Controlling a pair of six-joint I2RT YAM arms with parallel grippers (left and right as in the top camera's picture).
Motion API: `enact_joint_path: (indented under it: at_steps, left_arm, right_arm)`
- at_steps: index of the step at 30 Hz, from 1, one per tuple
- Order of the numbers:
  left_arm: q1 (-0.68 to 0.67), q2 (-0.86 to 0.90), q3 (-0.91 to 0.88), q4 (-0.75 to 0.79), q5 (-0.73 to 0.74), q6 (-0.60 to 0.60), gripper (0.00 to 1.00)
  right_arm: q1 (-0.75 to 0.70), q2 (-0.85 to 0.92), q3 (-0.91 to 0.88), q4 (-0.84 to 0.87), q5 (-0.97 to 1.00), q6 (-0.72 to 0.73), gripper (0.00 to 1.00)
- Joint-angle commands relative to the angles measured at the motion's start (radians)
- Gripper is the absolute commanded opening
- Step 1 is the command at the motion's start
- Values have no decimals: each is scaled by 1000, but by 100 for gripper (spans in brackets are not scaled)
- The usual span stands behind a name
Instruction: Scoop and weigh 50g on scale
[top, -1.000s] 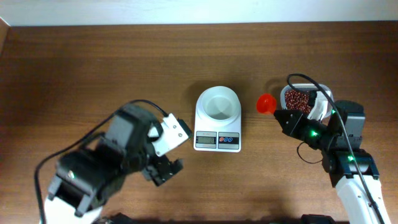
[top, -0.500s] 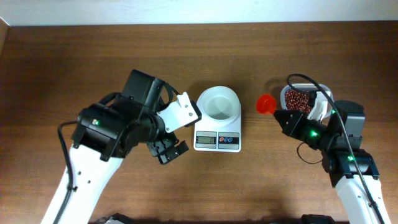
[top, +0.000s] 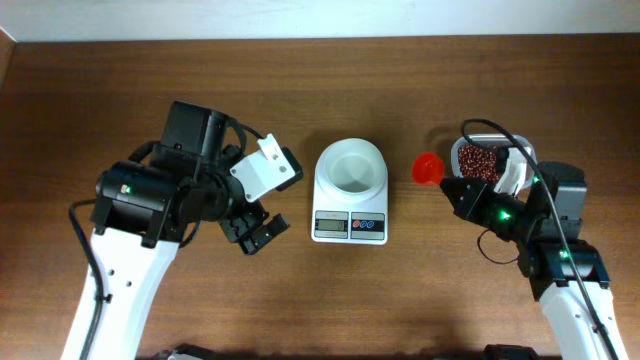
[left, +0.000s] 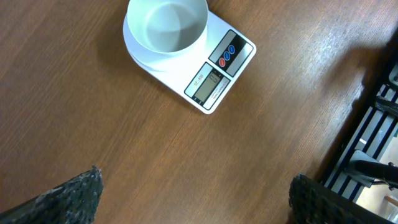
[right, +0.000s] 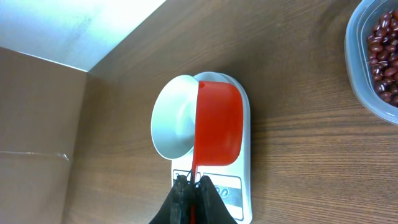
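My scoop (top: 428, 167) is bright red. The scale (top: 350, 175) is white, its buttons (top: 368, 224) red and blue. The table (top: 300, 90) is brown woodgrain.

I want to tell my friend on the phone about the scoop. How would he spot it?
Find the white scale in the middle of the brown table. Between it and the clear tub of dark red beans hangs the scoop, its handle pinched in the right gripper. It is a small bright red cup, while the scale's bowl is white.
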Motion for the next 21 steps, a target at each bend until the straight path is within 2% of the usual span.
enact_joint_path:
  at_steps: [1, 14, 21]
  left_arm:
    - [4, -5, 11, 2, 21, 20, 99]
    - [4, -5, 11, 51, 22, 19, 99]
    - [4, -5, -9, 23, -6, 21, 99]
  right_arm:
    - [-6, 1, 4, 1, 8, -14, 4]
    - [-6, 1, 4, 0, 8, -14, 4]
    - [-6, 1, 4, -4, 8, -14, 4]
